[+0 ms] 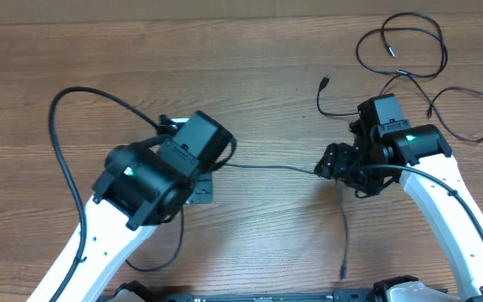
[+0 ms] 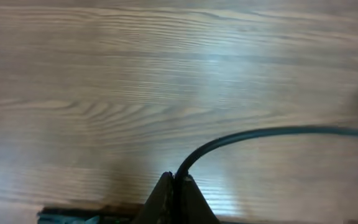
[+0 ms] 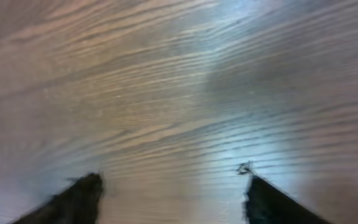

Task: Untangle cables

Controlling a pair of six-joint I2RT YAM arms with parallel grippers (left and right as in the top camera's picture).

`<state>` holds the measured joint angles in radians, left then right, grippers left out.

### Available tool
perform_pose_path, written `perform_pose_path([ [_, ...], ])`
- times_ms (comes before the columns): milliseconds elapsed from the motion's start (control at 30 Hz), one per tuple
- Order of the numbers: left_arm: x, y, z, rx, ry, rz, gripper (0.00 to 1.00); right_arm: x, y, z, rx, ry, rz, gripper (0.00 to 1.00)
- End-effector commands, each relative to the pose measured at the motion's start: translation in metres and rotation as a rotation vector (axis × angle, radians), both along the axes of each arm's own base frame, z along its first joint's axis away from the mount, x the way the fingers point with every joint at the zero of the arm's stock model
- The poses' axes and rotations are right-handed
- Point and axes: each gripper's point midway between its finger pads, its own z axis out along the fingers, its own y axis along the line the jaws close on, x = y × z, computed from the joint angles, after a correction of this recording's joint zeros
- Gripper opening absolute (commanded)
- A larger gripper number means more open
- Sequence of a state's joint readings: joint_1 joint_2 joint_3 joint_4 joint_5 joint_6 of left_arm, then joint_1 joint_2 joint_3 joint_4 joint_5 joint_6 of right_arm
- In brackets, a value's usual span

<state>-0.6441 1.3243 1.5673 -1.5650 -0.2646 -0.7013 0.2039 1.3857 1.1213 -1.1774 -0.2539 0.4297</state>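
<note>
Left hand (image 2: 176, 186) is pressed together, pinching the black cable (image 2: 260, 134) at its tips. The cable hangs above the tabletop (image 1: 250, 75), stretching to the right hand (image 3: 173, 183), which is spread and holds nothing. A looped cable (image 1: 388, 44) lies at far right.

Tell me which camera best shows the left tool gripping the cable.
Left wrist: the left tool is shut on the cable, which curves off right. Overhead, the left arm hides the pinch; only the cable stretching right shows. Right wrist shows just the right tool, open, over the table.
</note>
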Motion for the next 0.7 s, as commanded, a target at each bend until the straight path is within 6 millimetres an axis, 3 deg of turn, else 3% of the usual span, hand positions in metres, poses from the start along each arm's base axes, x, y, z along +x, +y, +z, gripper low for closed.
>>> perform_pose_path([
  [0,0.009,0.021,0.013,0.034,-0.073,0.094,0.04,0.003,-0.008,-0.002,-0.039,-0.014,-0.01,0.79],
  [100,0.009,0.023,0.013,0.035,-0.073,0.102,0.04,0.006,-0.008,-0.002,-0.035,-0.024,-0.021,0.9],
  [333,0.01,0.023,0.013,0.036,-0.076,0.103,0.04,0.011,-0.008,-0.001,-0.027,-0.03,-0.069,0.98],
  [667,0.013,0.033,0.016,0.058,-0.116,0.185,0.04,0.011,-0.008,-0.001,-0.03,-0.025,-0.083,0.96],
])
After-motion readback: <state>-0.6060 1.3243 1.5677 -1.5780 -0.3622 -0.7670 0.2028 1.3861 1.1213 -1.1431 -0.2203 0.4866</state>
